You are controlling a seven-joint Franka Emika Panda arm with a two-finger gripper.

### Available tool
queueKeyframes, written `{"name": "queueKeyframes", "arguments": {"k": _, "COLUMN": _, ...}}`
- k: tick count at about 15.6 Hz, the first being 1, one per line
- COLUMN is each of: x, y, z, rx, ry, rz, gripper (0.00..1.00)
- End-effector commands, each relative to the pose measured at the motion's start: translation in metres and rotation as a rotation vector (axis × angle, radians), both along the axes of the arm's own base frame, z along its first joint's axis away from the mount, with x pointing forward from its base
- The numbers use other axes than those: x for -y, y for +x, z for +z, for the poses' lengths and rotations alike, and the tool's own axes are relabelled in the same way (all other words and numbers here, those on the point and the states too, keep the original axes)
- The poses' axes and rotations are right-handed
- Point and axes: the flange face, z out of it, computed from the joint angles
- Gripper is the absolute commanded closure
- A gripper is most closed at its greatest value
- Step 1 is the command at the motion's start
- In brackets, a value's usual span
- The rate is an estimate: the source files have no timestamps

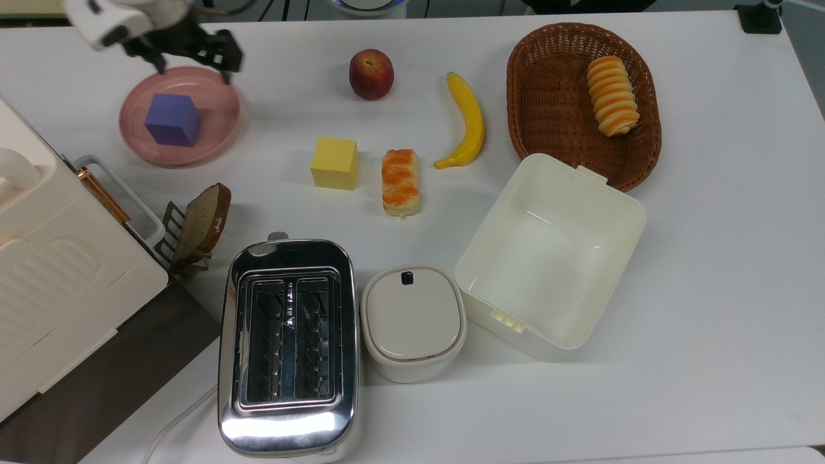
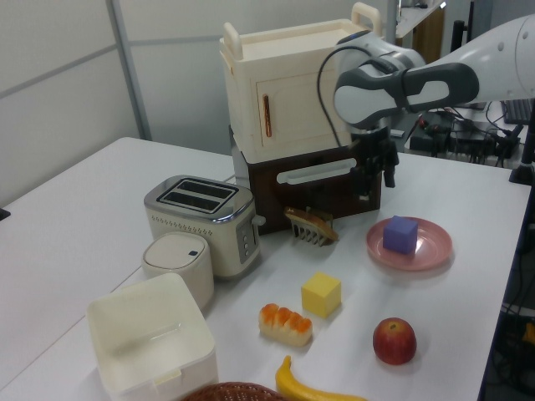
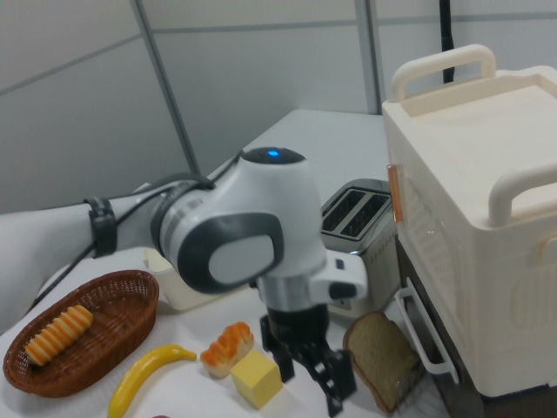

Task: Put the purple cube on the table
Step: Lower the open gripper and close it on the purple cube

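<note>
The purple cube rests on a round pink plate at the top view's upper left, on the white table. My gripper is open and holds nothing. It hovers over the plate's far rim, a little beyond and above the cube and apart from it. In the left view it hangs just left of the cube, in front of the cream cabinet.
A yellow cube, a pastry, an apple and a banana lie mid-table. A basket, white box, toaster, lidded pot, bread rack and cabinet stand around.
</note>
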Motion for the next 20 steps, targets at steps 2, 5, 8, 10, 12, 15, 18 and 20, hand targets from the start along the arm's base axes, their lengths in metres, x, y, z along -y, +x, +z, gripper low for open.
{"name": "queueKeyframes", "arguments": {"k": 2, "x": 0.046, "y": -0.03, "z": -0.041, "rx": 0.031, "ry": -0.01, "rz": 0.041, "gripper": 0.0}}
{"name": "queueKeyframes", "arguments": {"k": 5, "x": 0.051, "y": -0.039, "z": -0.073, "rx": 0.045, "ry": -0.015, "rz": 0.082, "gripper": 0.0}}
{"name": "queueKeyframes", "arguments": {"k": 8, "x": 0.054, "y": -0.044, "z": -0.089, "rx": 0.02, "ry": -0.006, "rz": 0.11, "gripper": 0.0}}
{"name": "queueKeyframes", "arguments": {"k": 10, "x": 0.055, "y": -0.04, "z": -0.108, "rx": 0.037, "ry": -0.028, "rz": 0.115, "gripper": 0.0}}
{"name": "queueKeyframes", "arguments": {"k": 12, "x": 0.055, "y": -0.039, "z": -0.126, "rx": 0.054, "ry": -0.046, "rz": 0.122, "gripper": 0.0}}
{"name": "queueKeyframes", "arguments": {"k": 15, "x": 0.06, "y": -0.04, "z": -0.133, "rx": 0.049, "ry": -0.051, "rz": 0.116, "gripper": 0.0}}
{"name": "queueKeyframes", "arguments": {"k": 18, "x": 0.059, "y": -0.04, "z": -0.134, "rx": 0.047, "ry": -0.05, "rz": 0.121, "gripper": 0.36}}
{"name": "queueKeyframes", "arguments": {"k": 20, "x": 0.06, "y": -0.04, "z": -0.126, "rx": 0.054, "ry": -0.046, "rz": 0.124, "gripper": 0.96}}
